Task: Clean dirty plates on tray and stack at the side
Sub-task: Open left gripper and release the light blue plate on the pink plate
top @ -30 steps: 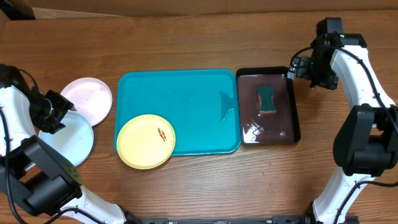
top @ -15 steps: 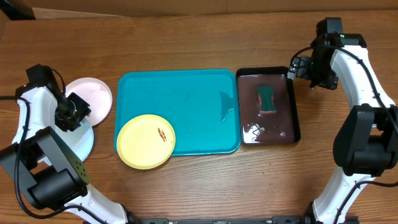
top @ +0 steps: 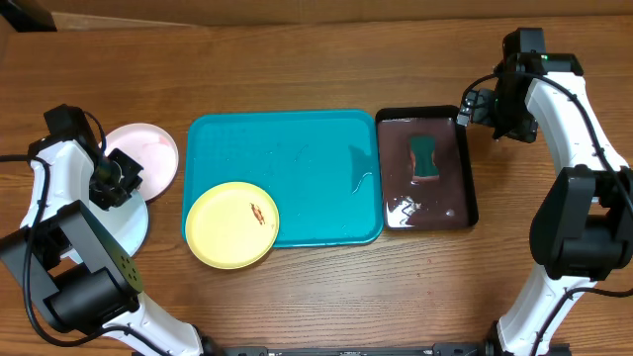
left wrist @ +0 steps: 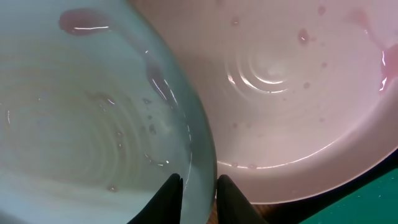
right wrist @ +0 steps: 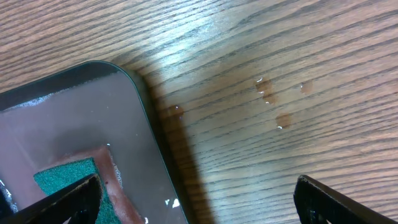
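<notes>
The yellow-green plate (top: 232, 225), with a brown-red smear, lies at the front left of the turquoise tray (top: 307, 158). The white plate (top: 148, 153) and the light blue plate (top: 117, 225) lie on the table left of the tray, and the blue one overlaps the white one's edge. My left gripper (top: 117, 178) is closing on the light blue plate's rim. In the left wrist view the fingers (left wrist: 171, 199) straddle the rim of the blue plate (left wrist: 81, 112), beside the wet white plate (left wrist: 280, 93). My right gripper (top: 483, 104) is open and empty over the table.
A black tray (top: 468, 168) with dark liquid and a green sponge (top: 424, 156) stands right of the turquoise tray. In the right wrist view the black tray's corner (right wrist: 74, 118) and the sponge (right wrist: 65, 180) lie at the left, with water drops (right wrist: 267, 93) on the wood.
My left gripper has come down onto the light blue plate's rim where it meets the white plate. The right arm has not moved.
</notes>
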Controlling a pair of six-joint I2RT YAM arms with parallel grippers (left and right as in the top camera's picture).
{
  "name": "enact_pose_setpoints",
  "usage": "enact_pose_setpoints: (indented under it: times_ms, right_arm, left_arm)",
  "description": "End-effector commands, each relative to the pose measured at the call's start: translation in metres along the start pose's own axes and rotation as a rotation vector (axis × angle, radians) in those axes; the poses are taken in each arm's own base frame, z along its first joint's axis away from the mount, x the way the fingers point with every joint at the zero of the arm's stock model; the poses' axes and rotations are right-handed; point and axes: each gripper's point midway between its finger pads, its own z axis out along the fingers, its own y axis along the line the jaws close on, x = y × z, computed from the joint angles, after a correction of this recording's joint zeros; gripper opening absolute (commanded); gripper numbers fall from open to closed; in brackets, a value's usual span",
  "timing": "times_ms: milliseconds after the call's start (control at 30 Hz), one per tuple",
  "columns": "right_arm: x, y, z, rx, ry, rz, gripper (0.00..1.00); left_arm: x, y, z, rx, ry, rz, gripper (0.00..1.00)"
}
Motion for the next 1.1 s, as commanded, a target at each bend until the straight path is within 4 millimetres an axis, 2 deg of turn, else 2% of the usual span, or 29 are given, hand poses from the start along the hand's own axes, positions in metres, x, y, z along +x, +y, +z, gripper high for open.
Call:
enact_pose_setpoints:
  times_ms: [0,500,633,733,867,1000,1067]
  right_arm:
    - [-0.006,0.0,-0.008,0.0,-0.03,0.005,1.0]
    - [-0.006,0.0,-0.008,0.0,-0.03,0.005,1.0]
    - [-0.006,0.0,-0.008,0.0,-0.03,0.005,1.0]
    - [-0.006,0.0,-0.008,0.0,-0.03,0.005,1.0]
    - [-0.006,0.0,-0.008,0.0,-0.03,0.005,1.0]
    - [-0.006,0.0,-0.008,0.0,-0.03,0.005,1.0]
    - [-0.006,0.0,-0.008,0.0,-0.03,0.004,1.0]
  left_arm:
    - [-0.001,0.003,-0.002,-0.018,-0.021,-0.01,0.22]
    - [0.001,0.005,0.008,-0.02,-0.027,-0.009,0.17]
    - [0.0,0.005,0.008,-0.018,-0.03,-0.01,0.04]
    - [0.0,-0.001,0.007,0.01,-0.024,-0.009,0.04]
    - [-0.006,-0.01,-0.012,0.037,-0.018,-0.009,0.04]
    - [-0.021,-0.024,-0.046,0.054,-0.046,0.005,0.04]
    - [-0.03,-0.04,-0.067,0.084,-0.084,0.029,0.04]
